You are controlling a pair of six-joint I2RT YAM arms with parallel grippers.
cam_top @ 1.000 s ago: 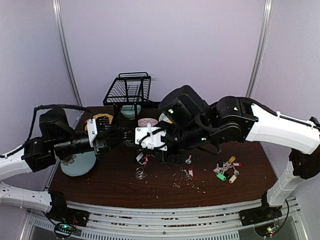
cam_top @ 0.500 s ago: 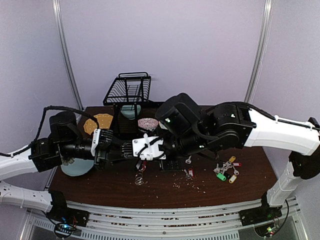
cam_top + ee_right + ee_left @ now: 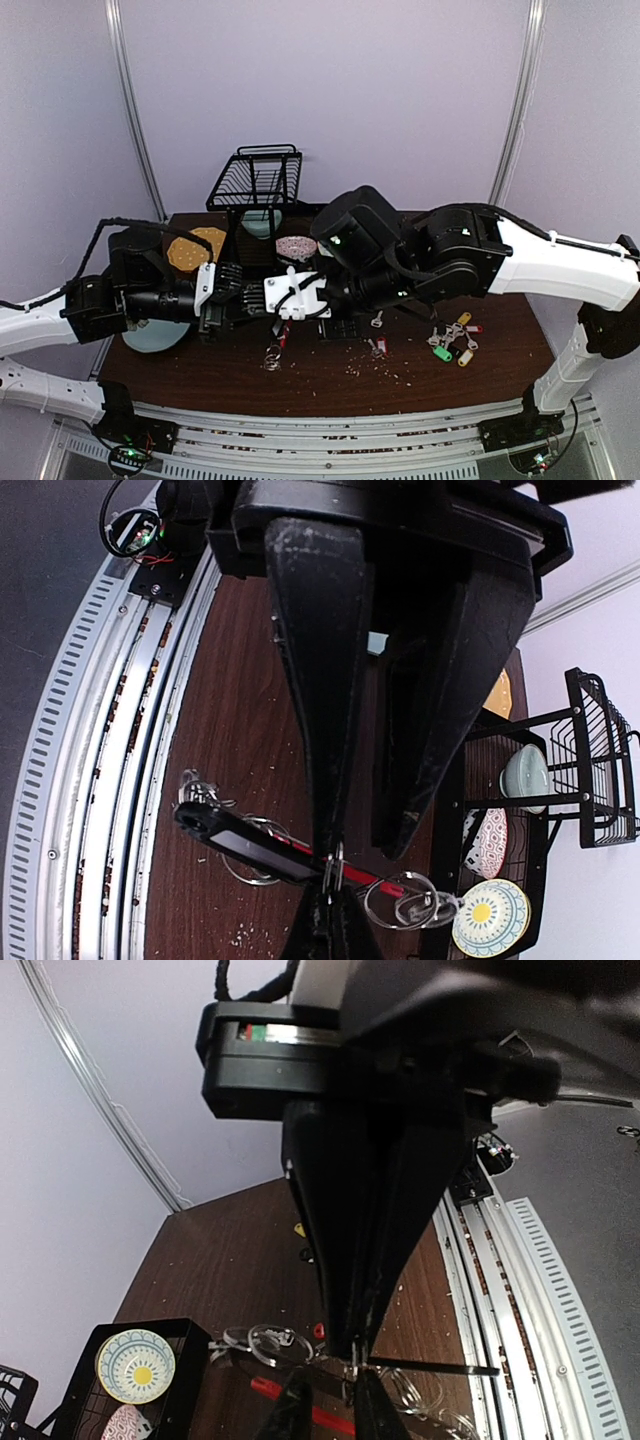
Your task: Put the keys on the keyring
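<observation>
The keyring [image 3: 273, 350] hangs over the brown table between my two grippers, which meet tip to tip. My right gripper [image 3: 268, 305] is shut on one of its small split rings [image 3: 333, 868], seen at my fingertips in the right wrist view [image 3: 330, 905]. The red arc [image 3: 420, 885] and a dark bar [image 3: 240, 840] of the hoop run crosswise under the jaws. My left gripper [image 3: 250, 300] faces it with its fingers [image 3: 290, 1410] apart, and the hoop [image 3: 300, 1405] passes between them. The keys [image 3: 452, 340] lie in a coloured-tag cluster at the right. Two loose keys [image 3: 377, 346] lie nearer the middle.
A black wire dish rack [image 3: 255, 180] with bowls stands at the back. A pale blue plate [image 3: 150, 335] and a tan mat [image 3: 195, 248] lie at the left, and a patterned dish [image 3: 295, 245] behind the grippers. Crumbs [image 3: 385, 372] are scattered near the front edge.
My left arm has moved right and nearer the front, closing on the right gripper. The keyring has dropped lower and shifted slightly left. The right arm turned earlier and is now still.
</observation>
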